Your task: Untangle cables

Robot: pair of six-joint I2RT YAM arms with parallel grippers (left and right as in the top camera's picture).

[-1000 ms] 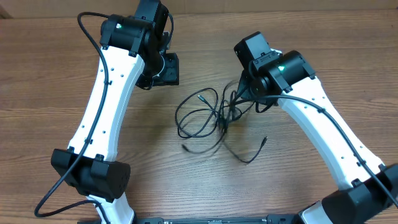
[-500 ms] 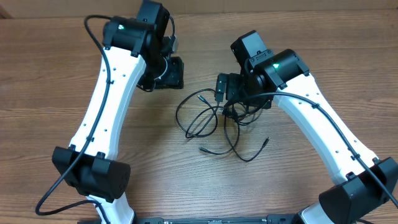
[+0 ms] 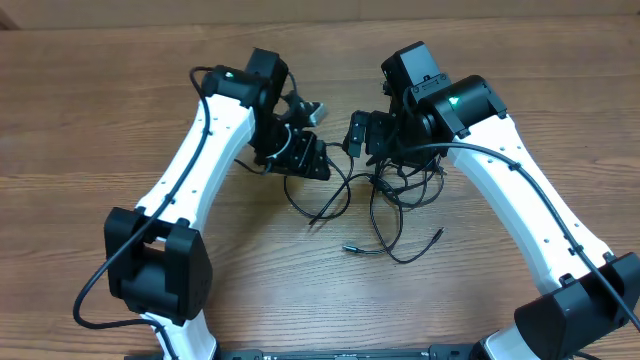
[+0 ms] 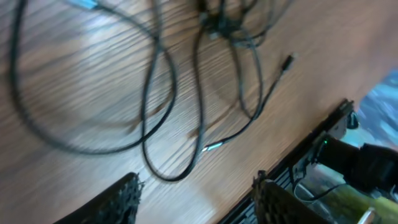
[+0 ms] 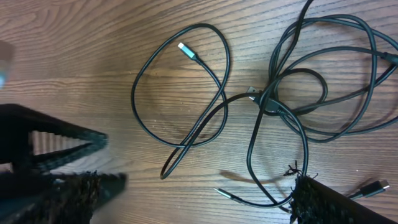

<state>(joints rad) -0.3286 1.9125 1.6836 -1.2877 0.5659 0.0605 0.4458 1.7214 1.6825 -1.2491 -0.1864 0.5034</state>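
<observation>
The cables (image 3: 372,205) are seen lying flat on the wooden table (image 3: 90,110), near its middle, between the two arms. They are made up of thin black cords crossed over one another. In the right wrist view the cables (image 5: 273,106) are drawn together at one tight crossing. From it a rounded loop is spread to the left, with a silvery plug (image 5: 186,50) lying within its upper part, and several wider loops are overlapped to the right. Two loose ends are laid out toward the near edge of the table, each tipped by a small plug. In the left wrist view the cables (image 4: 155,93) are blurred, but long open loops can be made out against the wood grain. The right gripper (image 3: 362,135) is held over the far edge of the tangle, just above the crossing. In its own view the right gripper (image 5: 193,199) is shown with its fingers spread wide toward either side of the frame, and nothing is held between them. The left gripper (image 3: 306,162) is placed at the left edge of the loops, well above the table; no cord is touched. From the wrist, the left gripper (image 4: 199,202) is seen parted, with bare table between the fingers and no cord grasped.
</observation>
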